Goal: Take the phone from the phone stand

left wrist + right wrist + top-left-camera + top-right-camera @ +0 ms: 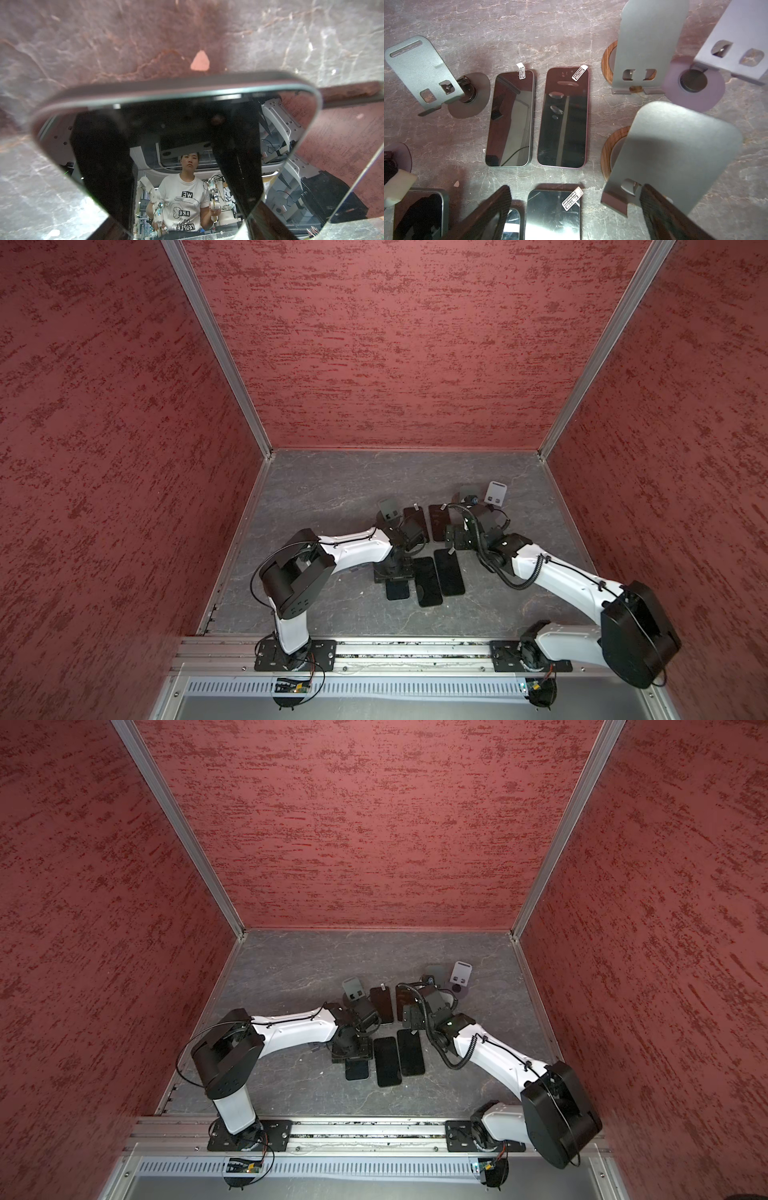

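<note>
We saw the left tool (393, 573) pinching the phone (397, 591), long axis toward the table's (332, 489) front edge beside two flat phones (428, 580); the right tool (450, 538) hung spread, empty.

Three dusky-red, rough-textured wall panels (374, 344), joined at the corners by bare aluminium posts (216, 348). Grey, white-veined stone-look floor slab (332, 489), with a reddish cast in places. Silver aluminium rail (415, 649) along the near edge; white slotted strip (374, 688) alongside.
</note>
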{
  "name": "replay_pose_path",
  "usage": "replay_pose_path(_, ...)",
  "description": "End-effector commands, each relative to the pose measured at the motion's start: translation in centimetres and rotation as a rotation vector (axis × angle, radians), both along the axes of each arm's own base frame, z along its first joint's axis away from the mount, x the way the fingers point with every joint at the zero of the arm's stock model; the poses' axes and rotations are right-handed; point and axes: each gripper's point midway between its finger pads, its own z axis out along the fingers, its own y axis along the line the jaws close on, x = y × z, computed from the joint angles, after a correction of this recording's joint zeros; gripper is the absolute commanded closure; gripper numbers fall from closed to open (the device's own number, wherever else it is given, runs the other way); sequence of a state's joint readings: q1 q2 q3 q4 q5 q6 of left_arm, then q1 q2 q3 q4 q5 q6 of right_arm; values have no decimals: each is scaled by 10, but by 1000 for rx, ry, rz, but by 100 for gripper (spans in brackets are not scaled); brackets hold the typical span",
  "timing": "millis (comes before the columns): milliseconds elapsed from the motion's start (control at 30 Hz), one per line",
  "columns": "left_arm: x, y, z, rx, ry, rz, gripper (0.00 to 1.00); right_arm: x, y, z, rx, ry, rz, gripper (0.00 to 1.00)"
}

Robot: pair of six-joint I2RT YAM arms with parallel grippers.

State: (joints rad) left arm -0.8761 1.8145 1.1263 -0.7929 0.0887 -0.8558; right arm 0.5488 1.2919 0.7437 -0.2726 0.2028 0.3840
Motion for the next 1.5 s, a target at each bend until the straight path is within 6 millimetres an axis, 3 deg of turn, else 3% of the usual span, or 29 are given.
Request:
replay_pose_path(0, -29, 6, -43, 26, 159, -13, 26, 6, -6, 10, 3, -49, -25, 1)
replay_pose_path(867, -28, 5, -56, 52, 187, -23, 20, 4, -7, 11, 12, -58, -18, 1)
replay_pose_path(1467, -8, -13, -21, -4, 30, -38, 12, 3, -4, 11, 29, -44, -6, 1)
